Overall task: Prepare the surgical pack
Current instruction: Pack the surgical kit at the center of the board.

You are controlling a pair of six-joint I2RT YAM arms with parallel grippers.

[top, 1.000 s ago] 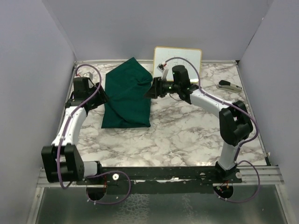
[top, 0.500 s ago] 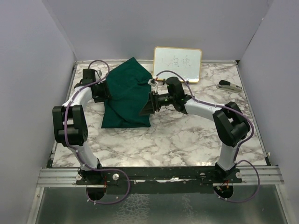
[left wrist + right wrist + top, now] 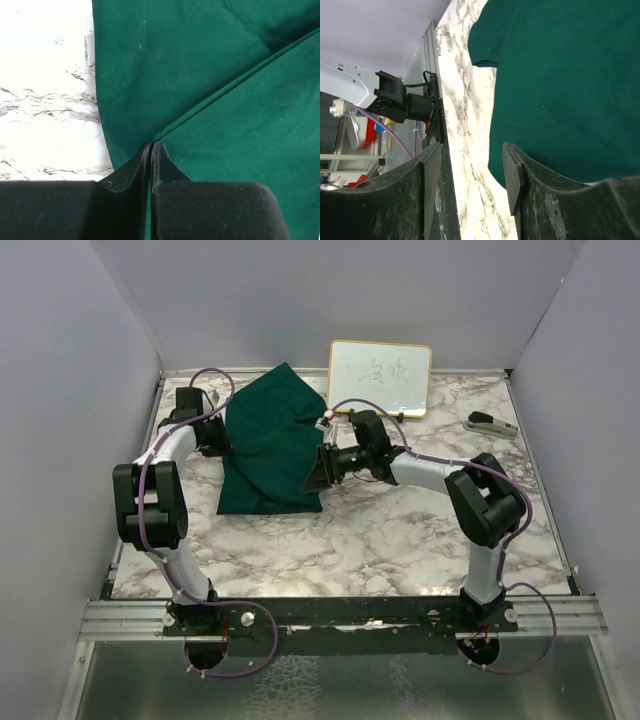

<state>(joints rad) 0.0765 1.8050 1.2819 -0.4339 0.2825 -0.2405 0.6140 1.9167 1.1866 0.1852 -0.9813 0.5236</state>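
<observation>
The surgical pack shows as a dark green cloth [image 3: 270, 445], folded in a bundle on the marble table, left of centre. My left gripper [image 3: 222, 437] is at the cloth's left edge. In the left wrist view its jaws [image 3: 151, 146] are shut on the hem of an upper layer of the cloth [image 3: 210, 75]. My right gripper [image 3: 312, 478] is at the cloth's near right corner. In the right wrist view it [image 3: 470, 170] stands open, with bare marble and the corner of the cloth [image 3: 570, 75] between its fingers, which touch nothing.
A gold-framed whiteboard [image 3: 380, 377] leans against the back wall just right of the cloth. A small dark stapler-like object [image 3: 490, 422] lies at the back right. Grey walls close in the left, right and back sides.
My left gripper has closed on the cloth's left edge after the left arm came down and reached in. The right gripper has slid towards me along the cloth's right edge, still open.
</observation>
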